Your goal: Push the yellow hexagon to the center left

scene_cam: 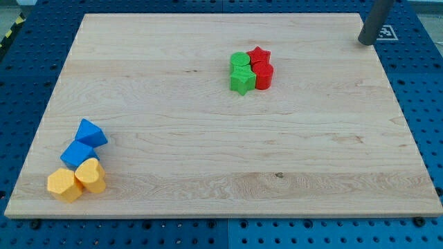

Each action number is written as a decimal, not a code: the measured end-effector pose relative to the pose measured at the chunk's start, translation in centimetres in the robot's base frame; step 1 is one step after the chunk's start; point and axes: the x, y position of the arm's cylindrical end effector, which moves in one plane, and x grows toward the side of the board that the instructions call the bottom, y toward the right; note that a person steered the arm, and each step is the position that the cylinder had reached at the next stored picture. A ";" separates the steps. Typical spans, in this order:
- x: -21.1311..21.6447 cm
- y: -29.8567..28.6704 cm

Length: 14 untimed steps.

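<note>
The yellow hexagon (63, 185) lies near the board's bottom left corner. A yellow heart-like block (91, 175) touches it on its right. Two blue blocks sit just above them: a blue cube-like block (76, 154) and a blue triangular block (91, 133). My tip (365, 41) is at the view's top right, at the board's right edge, far from the yellow hexagon and from all blocks.
A tight cluster sits at the upper middle of the wooden board (208, 138): a green round block (240, 61), a green star (241, 81), a red star (259, 55) and a red round block (264, 75). A blue pegboard surrounds the board.
</note>
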 end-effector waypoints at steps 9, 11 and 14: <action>25.6 -30.7; 31.7 -37.1; 33.7 -48.1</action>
